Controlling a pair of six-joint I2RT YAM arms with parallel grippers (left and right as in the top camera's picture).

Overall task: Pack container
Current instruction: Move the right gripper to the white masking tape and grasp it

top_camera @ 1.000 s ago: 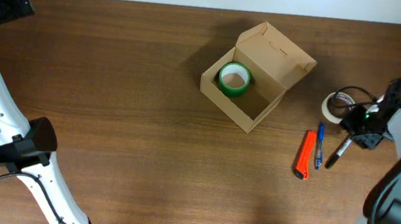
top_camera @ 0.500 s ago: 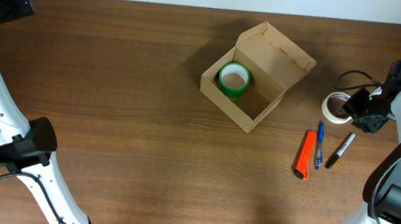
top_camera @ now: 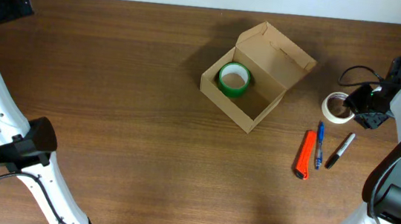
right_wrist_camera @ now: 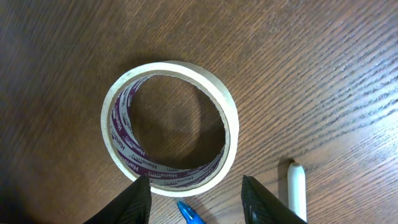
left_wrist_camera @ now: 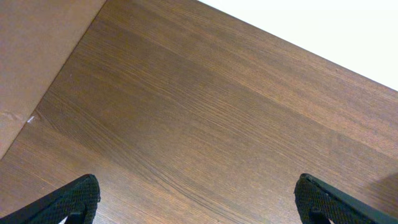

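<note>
Overhead, the container [top_camera: 256, 77], a plain tan cardboard box with its hinged flap standing open, sits on the dark wood-grain table [top_camera: 132, 127]. A glossy green tape roll [top_camera: 234, 79] lies flat inside it.

To the right of the container rests a cream tape roll [right_wrist_camera: 169, 127], a thin hoop with purple lettering round its inner face. The right gripper [right_wrist_camera: 196, 202] hovers just above the roll's near rim, fingers parted and holding nothing.

Just below that roll lie an orange cutter [top_camera: 303, 154], a slim blue pen [top_camera: 319, 145] and a black marker [top_camera: 340, 150], all apart from the container.

The step in hand looks like fetching the cream roll. The next move likely calls for lowering one finger inside the hoop and pinching its wall.

Far left of the container, the left gripper [left_wrist_camera: 199, 202] is spread wide and empty.
</note>
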